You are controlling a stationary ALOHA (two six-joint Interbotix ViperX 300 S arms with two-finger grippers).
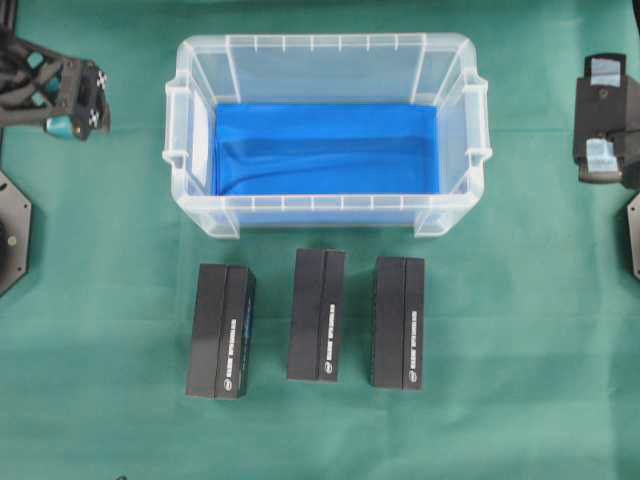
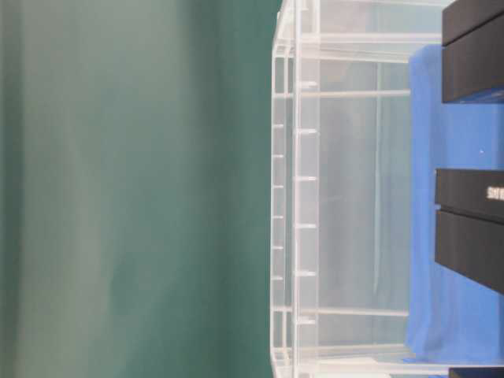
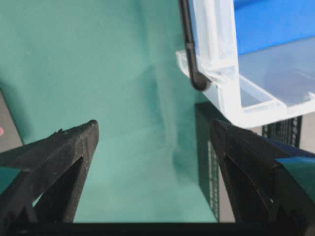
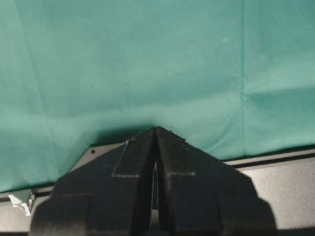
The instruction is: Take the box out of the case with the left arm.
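Case (image 1: pixel 326 215) long axis left-right, open top up (boxes (image 1: pixel 316 316) outside)

At the upper left edge of the overhead view, the left arm (image 1: pixel 40 85) is cut off, only its lattice end showing; the right arm (image 1: pixel 603 120) is likewise cropped at the right edge. In the table-level view the case (image 2: pixel 295 197) runs past the top, bottom and right edges, and the black boxes (image 2: pixel 472 228) at the right are only partly in frame, their white lettering cut short. The left wrist view shows one corner of the case and a sliver of a box, its print too blurred to read.
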